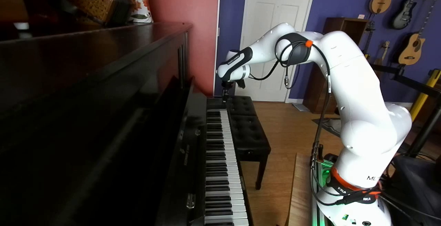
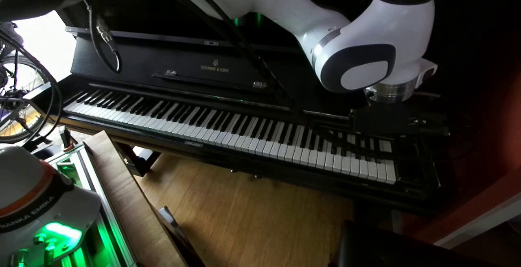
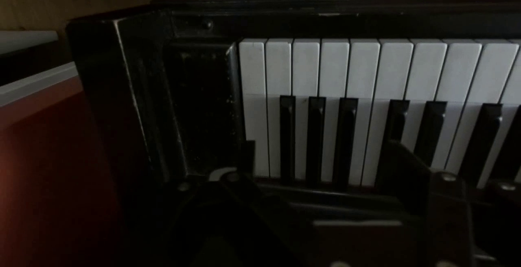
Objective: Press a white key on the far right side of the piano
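Observation:
The dark glossy piano (image 1: 137,60) (image 2: 138,61) stands with its row of white and black keys uncovered in both exterior views. The endmost white key on the far right side (image 2: 390,172) lies beside a black end block. In the wrist view that white key (image 3: 254,69) is leftmost in the row. My gripper (image 3: 325,165) is open, its two dark fingers spread wide with nothing between them. It hangs over the rear of the end keys. In an exterior view the gripper (image 1: 225,95) points down at the far end of the keyboard. Whether a fingertip touches a key cannot be told.
A black padded bench (image 1: 248,134) stands along the front of the keyboard. The black end block (image 3: 203,104) and a red wall (image 3: 44,169) lie beyond the last key. A wooden board (image 2: 122,193) lies by my base. A cable (image 2: 260,65) hangs along my arm.

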### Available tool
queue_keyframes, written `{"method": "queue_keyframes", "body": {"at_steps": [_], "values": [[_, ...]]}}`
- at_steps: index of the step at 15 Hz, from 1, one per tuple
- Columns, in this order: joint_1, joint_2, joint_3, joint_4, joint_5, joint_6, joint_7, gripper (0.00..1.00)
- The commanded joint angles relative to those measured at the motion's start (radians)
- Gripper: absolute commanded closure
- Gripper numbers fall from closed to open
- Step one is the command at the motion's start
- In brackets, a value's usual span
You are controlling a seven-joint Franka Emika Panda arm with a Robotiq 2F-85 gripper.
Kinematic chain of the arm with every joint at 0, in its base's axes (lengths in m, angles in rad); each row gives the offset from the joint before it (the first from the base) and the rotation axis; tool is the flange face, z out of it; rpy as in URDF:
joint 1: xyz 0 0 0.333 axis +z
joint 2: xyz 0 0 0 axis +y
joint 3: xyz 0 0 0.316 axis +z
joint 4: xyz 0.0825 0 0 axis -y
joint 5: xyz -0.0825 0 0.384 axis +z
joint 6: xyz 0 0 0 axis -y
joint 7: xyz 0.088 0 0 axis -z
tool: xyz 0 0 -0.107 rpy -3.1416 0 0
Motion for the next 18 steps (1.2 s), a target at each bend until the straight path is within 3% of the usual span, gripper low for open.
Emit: {"method": "queue_keyframes", "body": {"at_steps": [1,9,18], "values": [[0.011,-0.097,-0.005,-0.132,-0.004,0.053,0.011,0.00],[0.021,-0.256,0.001,-0.323,0.019,0.184,0.037,0.00],[0.053,-0.420,-0.022,-0.509,0.027,0.234,0.187,0.00]]}}
